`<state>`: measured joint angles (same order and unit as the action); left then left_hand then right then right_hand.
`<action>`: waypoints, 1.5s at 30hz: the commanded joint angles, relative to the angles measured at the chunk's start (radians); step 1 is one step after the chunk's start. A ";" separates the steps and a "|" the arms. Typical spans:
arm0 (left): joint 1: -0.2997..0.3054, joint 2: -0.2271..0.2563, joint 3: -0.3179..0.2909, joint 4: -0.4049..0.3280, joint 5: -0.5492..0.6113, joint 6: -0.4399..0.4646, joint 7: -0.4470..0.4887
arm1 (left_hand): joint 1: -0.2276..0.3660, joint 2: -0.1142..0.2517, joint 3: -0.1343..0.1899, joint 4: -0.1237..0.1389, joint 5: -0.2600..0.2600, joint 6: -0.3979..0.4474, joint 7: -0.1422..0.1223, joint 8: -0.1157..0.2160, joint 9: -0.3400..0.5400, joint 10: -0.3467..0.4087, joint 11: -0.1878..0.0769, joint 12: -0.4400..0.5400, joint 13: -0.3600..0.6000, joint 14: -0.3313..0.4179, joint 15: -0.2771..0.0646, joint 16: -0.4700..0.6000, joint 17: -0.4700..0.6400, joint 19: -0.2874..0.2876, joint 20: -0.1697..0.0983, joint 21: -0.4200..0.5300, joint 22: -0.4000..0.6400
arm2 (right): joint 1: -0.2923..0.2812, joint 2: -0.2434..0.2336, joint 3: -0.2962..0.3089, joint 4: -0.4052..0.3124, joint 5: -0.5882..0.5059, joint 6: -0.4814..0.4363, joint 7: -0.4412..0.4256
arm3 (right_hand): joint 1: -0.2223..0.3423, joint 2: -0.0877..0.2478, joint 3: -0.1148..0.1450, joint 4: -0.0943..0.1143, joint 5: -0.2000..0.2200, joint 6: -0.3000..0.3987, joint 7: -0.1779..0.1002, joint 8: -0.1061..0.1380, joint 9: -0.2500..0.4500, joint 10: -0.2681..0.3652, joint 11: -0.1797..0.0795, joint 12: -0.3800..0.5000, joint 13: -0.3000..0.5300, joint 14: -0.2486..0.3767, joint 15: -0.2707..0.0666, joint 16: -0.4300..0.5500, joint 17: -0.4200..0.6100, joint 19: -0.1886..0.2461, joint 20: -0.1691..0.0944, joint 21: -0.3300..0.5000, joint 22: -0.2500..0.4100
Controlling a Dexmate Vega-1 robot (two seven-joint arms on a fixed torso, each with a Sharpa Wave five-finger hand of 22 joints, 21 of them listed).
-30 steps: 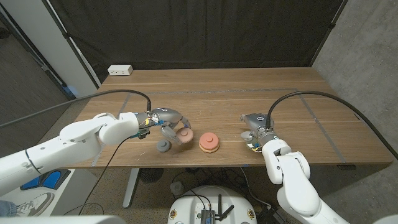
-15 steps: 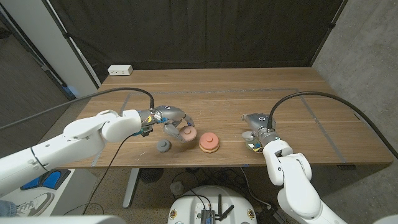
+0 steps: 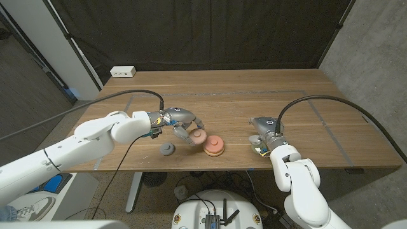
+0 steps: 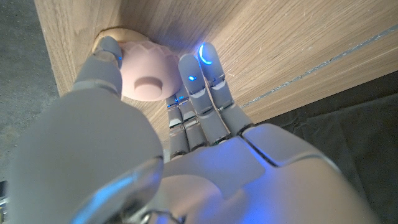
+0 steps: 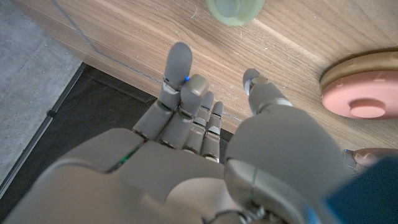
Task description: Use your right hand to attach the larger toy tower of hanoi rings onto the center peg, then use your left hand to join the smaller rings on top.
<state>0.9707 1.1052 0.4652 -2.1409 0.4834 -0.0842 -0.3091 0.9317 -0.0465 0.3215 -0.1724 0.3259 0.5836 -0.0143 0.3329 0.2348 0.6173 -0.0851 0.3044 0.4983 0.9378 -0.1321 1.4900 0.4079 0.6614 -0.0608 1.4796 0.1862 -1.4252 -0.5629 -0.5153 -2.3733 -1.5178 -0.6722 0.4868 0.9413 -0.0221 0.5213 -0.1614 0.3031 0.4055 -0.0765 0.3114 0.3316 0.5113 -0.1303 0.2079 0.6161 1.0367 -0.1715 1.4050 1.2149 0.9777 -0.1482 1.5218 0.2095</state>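
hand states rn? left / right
Left hand: holding the pink ring, beside the ring stack.
Right hand: open, holding nothing.

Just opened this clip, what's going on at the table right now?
The robot's left hand holds a small pale pink toy ring just above the wooden table, right beside the stack of larger coral and tan rings near the front edge. A small grey ring lies on the table by the left hand. The right hand holds nothing, its fingers apart, near a pale green ring.
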 commanded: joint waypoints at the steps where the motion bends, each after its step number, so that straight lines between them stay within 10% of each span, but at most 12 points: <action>1: -0.055 -0.056 0.045 0.034 0.014 -0.038 -0.031 | 0.009 0.014 0.020 0.009 0.006 0.018 -0.007 0.006 0.041 0.079 -0.064 -0.001 0.068 0.011 -0.088 0.005 0.003 0.007 -0.143 0.003 0.004 | -0.015 0.006 0.010 -0.002 0.002 -0.004 -0.008 | -0.004 0.005 0.009 -0.003 0.007 0.010 -0.001 0.000 0.004 0.006 0.002 -0.002 0.003 0.009 -0.046 0.001 0.005 0.005 -0.070 0.008 0.002; 45: -0.201 -0.210 0.184 0.159 0.110 -0.143 -0.099 | 0.010 0.014 0.024 0.010 0.007 0.020 -0.010 0.002 0.042 0.084 -0.066 -0.017 0.099 0.007 -0.088 0.004 0.004 0.006 -0.142 0.007 0.004 | -0.035 0.025 0.041 -0.006 -0.017 -0.009 -0.005 | -0.007 0.006 0.010 -0.001 0.009 0.017 0.000 0.001 0.004 0.012 0.001 -0.001 0.004 0.010 -0.046 0.004 0.006 0.007 -0.070 0.008 0.002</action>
<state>0.7870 0.9156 0.6285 -2.0004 0.5787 -0.2234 -0.3943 0.9360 -0.0509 0.3258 -0.1767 0.3302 0.5855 -0.0126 0.3327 0.2348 0.6223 -0.0848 0.2850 0.5273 0.9377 -0.1321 1.4900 0.4106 0.6614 -0.0608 1.4796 0.1885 -1.4581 -0.5394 -0.4834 -2.3818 -1.5429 -0.6821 0.4863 0.9413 -0.0221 0.5213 -0.1614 0.3077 0.4164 -0.0767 0.3114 0.3315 0.5148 -0.1268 0.2079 0.6185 1.0365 -0.1715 1.4050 1.2148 0.9777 -0.1482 1.5218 0.2095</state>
